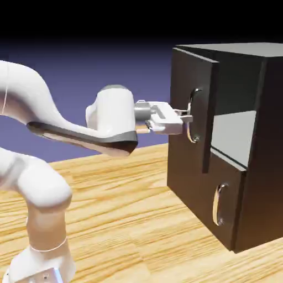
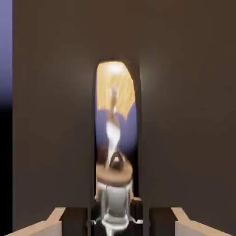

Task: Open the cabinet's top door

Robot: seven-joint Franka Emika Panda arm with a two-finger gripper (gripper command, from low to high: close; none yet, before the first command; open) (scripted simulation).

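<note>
Exterior view shows the white arm [image 1: 66, 130] reaching level from the left toward the cabinet [image 1: 243, 138], a large dark charcoal box standing on the right side of the wooden table [image 1: 110, 221]. Its top door [image 1: 190, 110], the taller dark panel on the near-left face of the box, stands slightly ajar: its right edge juts out from the cabinet body, and a pale grey interior [image 1: 235, 138] shows just beside it. The gripper [image 1: 187, 116] meets the long curved silver handle [image 1: 194, 116] about midway up the bar, with the jaws drawn in narrow and clamped on that handle. Below, the shorter lower door [image 1: 221, 204] carries its own smaller silver handle [image 1: 219, 204] and sits flush. Hand view looks straight at the dark door panel [image 2: 184, 115], with the mirror-like handle [image 2: 115, 129] running up the middle and reflecting the wood of the table and the violet backdrop. Both dark fingertips [image 2: 73, 221] sit at the bottom edge, pressed close on either side of the bar's lower end.
</note>
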